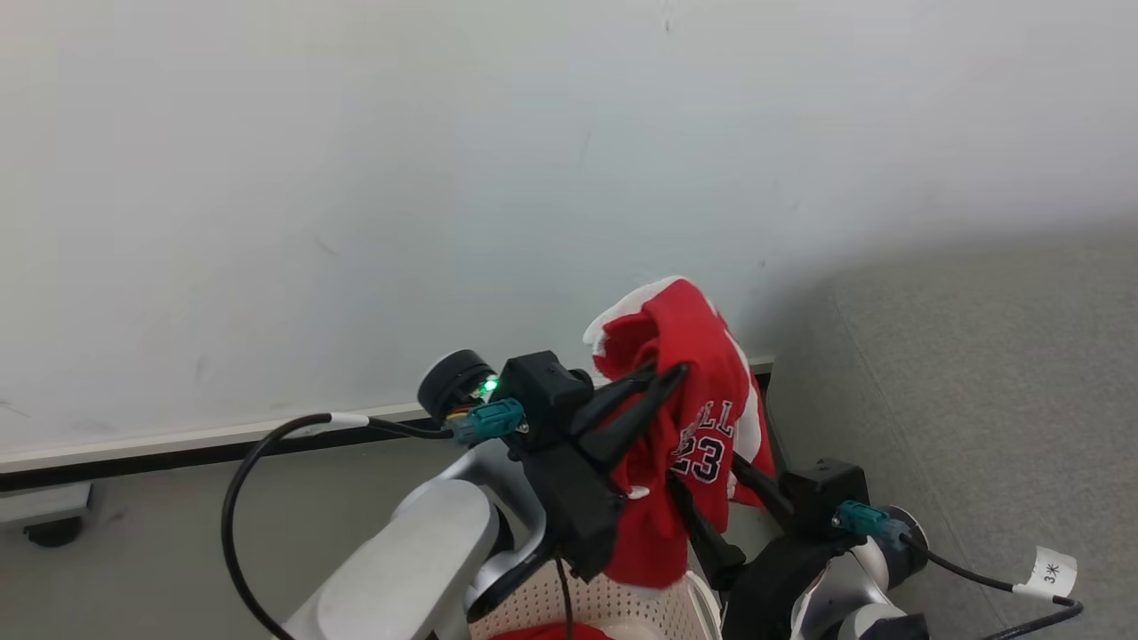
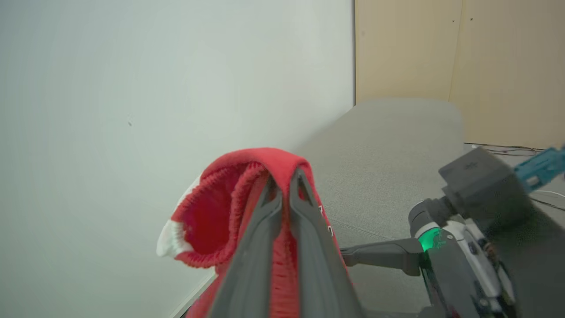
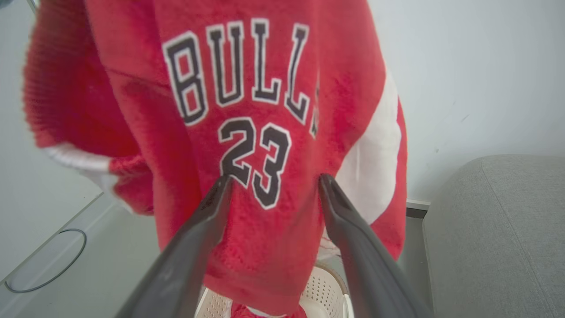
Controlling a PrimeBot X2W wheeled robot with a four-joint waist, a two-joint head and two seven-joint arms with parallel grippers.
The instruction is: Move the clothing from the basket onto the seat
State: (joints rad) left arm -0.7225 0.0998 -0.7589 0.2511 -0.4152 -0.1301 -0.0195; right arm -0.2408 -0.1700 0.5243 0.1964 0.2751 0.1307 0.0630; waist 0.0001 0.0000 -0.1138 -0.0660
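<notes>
My left forearm (image 1: 409, 569), pale and rounded, rises over the cream-white perforated plastic basket (image 1: 613, 609), with the wrist tipped up. The left fingers (image 1: 640, 400) point up and towards the side where the seat is. They are pressed almost together on a fold of the soft red jersey with white trim (image 1: 689, 333).

In the left wrist view, the left fingers (image 2: 256, 247) pinch a ridge of that red jersey (image 2: 212, 221), and the cloth droops over their tips.

The jersey hangs straight above the basket, clear of its rim. Dark lettering and the number 23 face my right arm. More red cloth (image 1: 551, 631) lies inside the basket.

My right arm sits low, just beside the basket on the seat side. The right fingers (image 1: 711, 538) angle up towards the hanging cloth. In the right wrist view, the right fingers (image 3: 198, 229) are spread wide with nothing between them, their tips either side of the number on the jersey (image 3: 145, 145). I cannot tell whether they touch the cloth. The basket (image 3: 318, 287) shows below the hem.

The large grey upholstered seat (image 1: 978, 400) lies to the right of the basket. A pale wall (image 1: 444, 178) stands beyond the basket.
</notes>
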